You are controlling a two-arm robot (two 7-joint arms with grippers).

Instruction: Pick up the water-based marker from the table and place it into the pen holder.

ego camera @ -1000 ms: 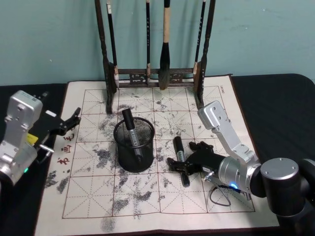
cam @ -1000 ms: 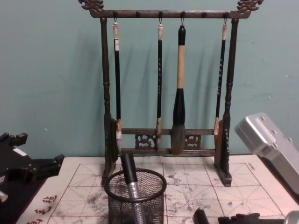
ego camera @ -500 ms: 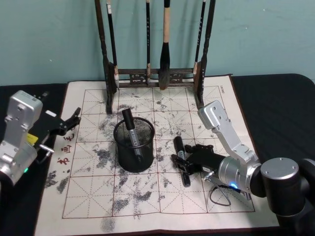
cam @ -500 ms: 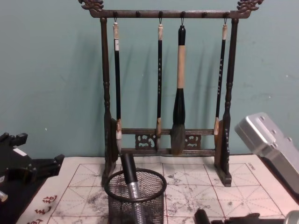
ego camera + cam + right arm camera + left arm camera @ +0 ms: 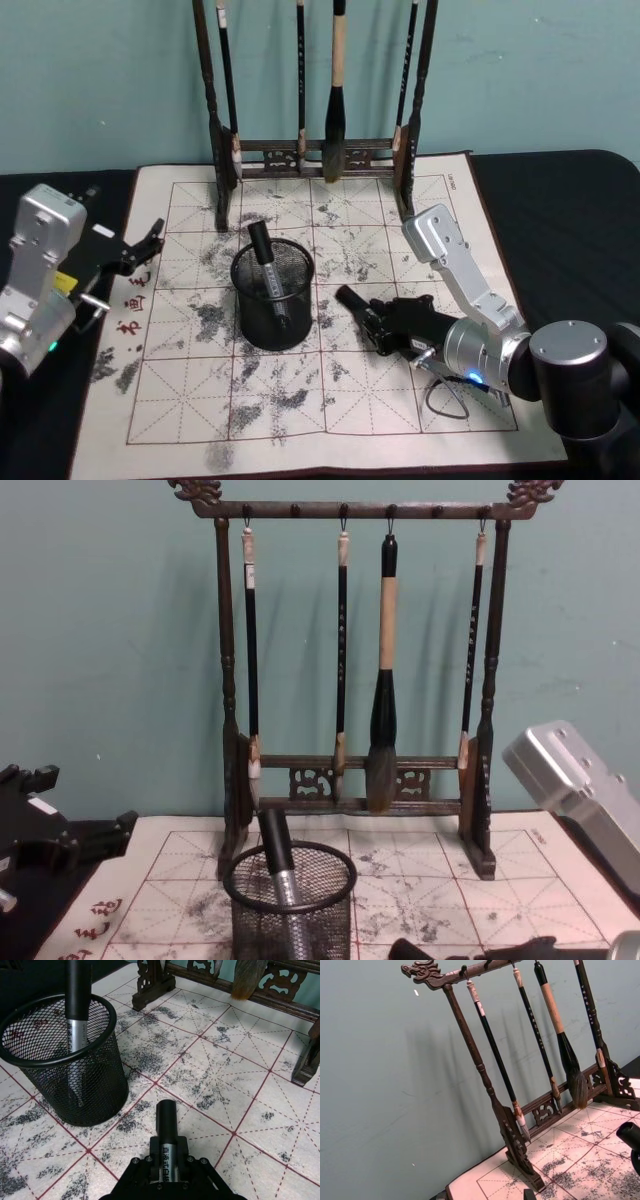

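Fingers [image 5: 140, 1172] of the right gripper [image 5: 383, 325] are clamped on the barrel of the marker [image 5: 166, 1116], whose black cap juts out ahead of them. Whether the marker touches the mat [image 5: 200, 400] beneath cannot be told. Just past the cap, ahead and to this gripper's left, stands the holder [image 5: 265, 322], apart from it, with a second marker [image 5: 263, 250] leaning inside. Farther ahead rises the brush rack [image 5: 310, 155]. Well to the left, the left gripper [image 5: 150, 240] hangs at the mat's edge.
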